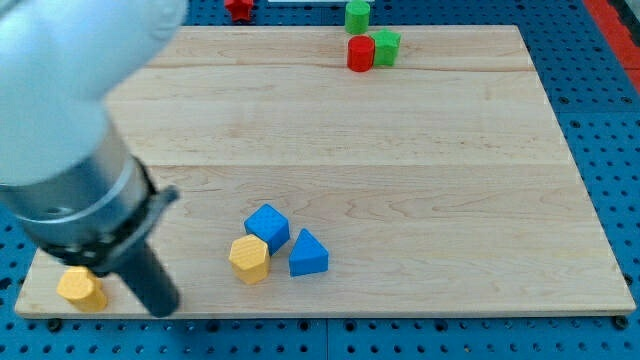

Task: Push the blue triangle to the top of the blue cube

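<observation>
Camera view, going left to right: my tip (163,308) sits down at the view's bottom left, just right of a yellow block (82,289), touching nothing and holding nothing (it's a bare rod, no jaws to open). Well to its right are the yellow hexagon (249,259), blue cube (267,227) and blue triangle (308,254), bunched together. I'd swing under and right of the triangle, then nudge it up past the cube's right side without bumping the cube
</observation>
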